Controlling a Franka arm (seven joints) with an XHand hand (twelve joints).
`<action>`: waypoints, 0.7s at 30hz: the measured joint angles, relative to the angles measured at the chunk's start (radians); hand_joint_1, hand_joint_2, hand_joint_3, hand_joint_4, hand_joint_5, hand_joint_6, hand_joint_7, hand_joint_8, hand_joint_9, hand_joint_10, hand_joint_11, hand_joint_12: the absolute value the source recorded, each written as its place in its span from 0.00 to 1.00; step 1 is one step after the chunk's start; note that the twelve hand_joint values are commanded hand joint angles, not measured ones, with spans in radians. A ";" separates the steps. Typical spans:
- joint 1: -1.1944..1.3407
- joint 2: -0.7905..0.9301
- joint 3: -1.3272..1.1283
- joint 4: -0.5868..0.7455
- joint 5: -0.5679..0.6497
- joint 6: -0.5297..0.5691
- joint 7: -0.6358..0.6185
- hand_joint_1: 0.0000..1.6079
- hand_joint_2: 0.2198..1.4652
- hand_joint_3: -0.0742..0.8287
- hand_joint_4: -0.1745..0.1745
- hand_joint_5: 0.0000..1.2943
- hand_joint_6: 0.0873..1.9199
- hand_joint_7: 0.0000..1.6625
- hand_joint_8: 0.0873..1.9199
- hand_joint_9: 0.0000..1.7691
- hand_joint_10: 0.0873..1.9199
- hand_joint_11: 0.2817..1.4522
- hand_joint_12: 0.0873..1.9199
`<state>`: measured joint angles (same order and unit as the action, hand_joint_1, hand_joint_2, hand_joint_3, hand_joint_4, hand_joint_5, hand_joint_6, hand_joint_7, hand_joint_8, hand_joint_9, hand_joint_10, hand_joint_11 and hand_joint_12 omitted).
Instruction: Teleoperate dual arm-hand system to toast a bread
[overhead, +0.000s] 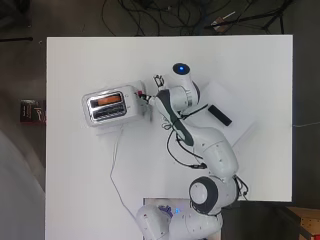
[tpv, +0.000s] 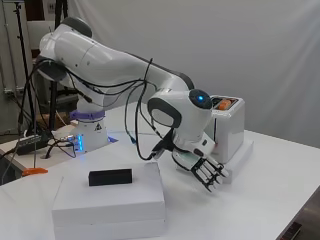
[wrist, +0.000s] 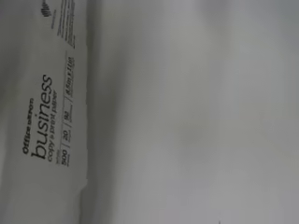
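A white and chrome toaster (overhead: 107, 106) (tpv: 228, 127) stands left of the table's middle on a flat white package (tpv: 241, 154). An orange-brown slice of bread (overhead: 109, 100) (tpv: 224, 104) sits low in one slot; the other slot looks dark. The hand (overhead: 145, 98) (tpv: 206, 170) hangs at the toaster's end that faces the arm, low beside the package, fingers straight and pointing down. It holds nothing. Whether it touches the toaster I cannot tell. The wrist view shows only a printed paper package (wrist: 44, 116) and bare table.
A black block (overhead: 219, 115) (tpv: 110, 177) lies on a stack of white paper packages (overhead: 235, 132) (tpv: 110, 202) right of the arm. The toaster's thin cord (overhead: 114, 165) runs over the table toward the arm's base.
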<state>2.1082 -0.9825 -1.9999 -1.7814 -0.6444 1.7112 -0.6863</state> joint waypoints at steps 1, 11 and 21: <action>-0.012 0.015 -0.003 -0.001 0.026 0.003 0.011 0.01 0.64 0.09 0.53 0.10 0.00 0.19 0.00 0.22 0.00 0.12 0.00; -0.919 0.857 0.740 0.006 0.316 0.026 -0.167 0.00 0.70 0.10 0.37 0.15 0.00 0.19 0.00 0.26 0.00 0.13 0.00; -1.110 0.971 0.944 -0.006 0.329 0.054 -0.213 0.00 0.69 0.08 0.26 0.13 0.00 0.17 0.00 0.24 0.00 0.12 0.00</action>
<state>0.9985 -0.0112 -1.0556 -1.7870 -0.3150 1.7648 -0.8989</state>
